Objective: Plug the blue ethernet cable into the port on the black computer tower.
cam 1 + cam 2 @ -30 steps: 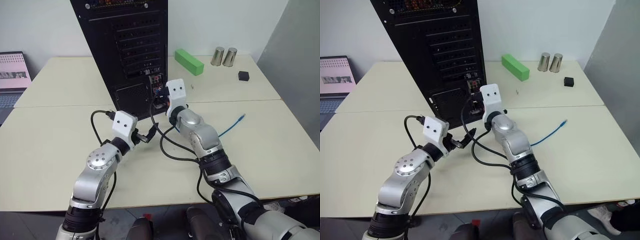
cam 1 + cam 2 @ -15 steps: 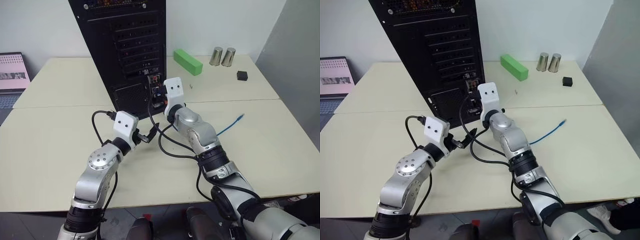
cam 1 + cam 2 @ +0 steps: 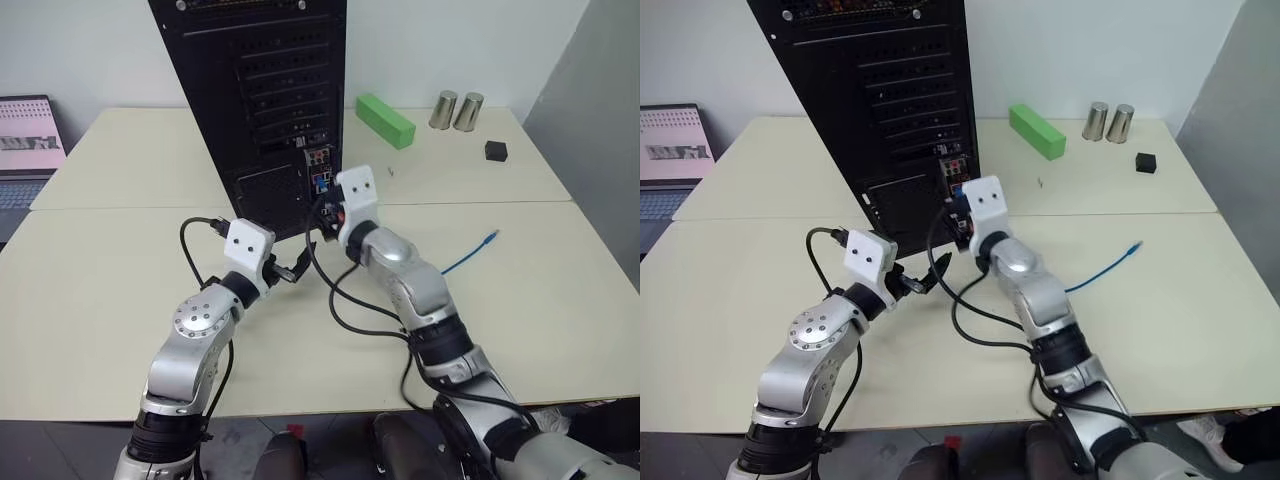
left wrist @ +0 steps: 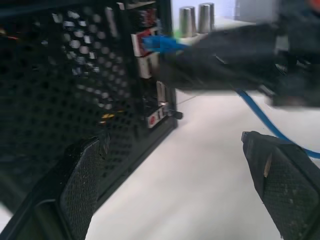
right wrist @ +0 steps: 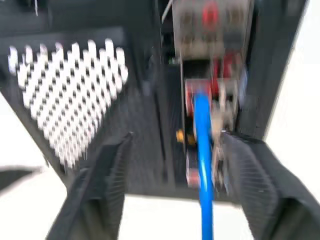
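Looking down over both arms, we see the black computer tower point(image 3: 262, 110) standing upright on the pale bench point(image 3: 110, 270), its rear panel facing us. The blue ethernet cable point(image 5: 202, 150) runs straight away from the right gripper point(image 5: 172, 190) into the port point(image 5: 199, 97) in the coloured connector strip, its long axis in line with the fingers point(image 5: 107, 185). Those fingers stand apart on either side of the cord without pinching it, so we judge the plug seated and let go. The cable's slack trails off to our right across the bench, ending in a loose plug point(image 3: 489, 238) well clear of the tower. The left gripper point(image 3: 297, 267) hovers near the tower's lower corner, fingers spread wide and empty. The right arm is the nearer to the port; any backing away should follow the cord's line.
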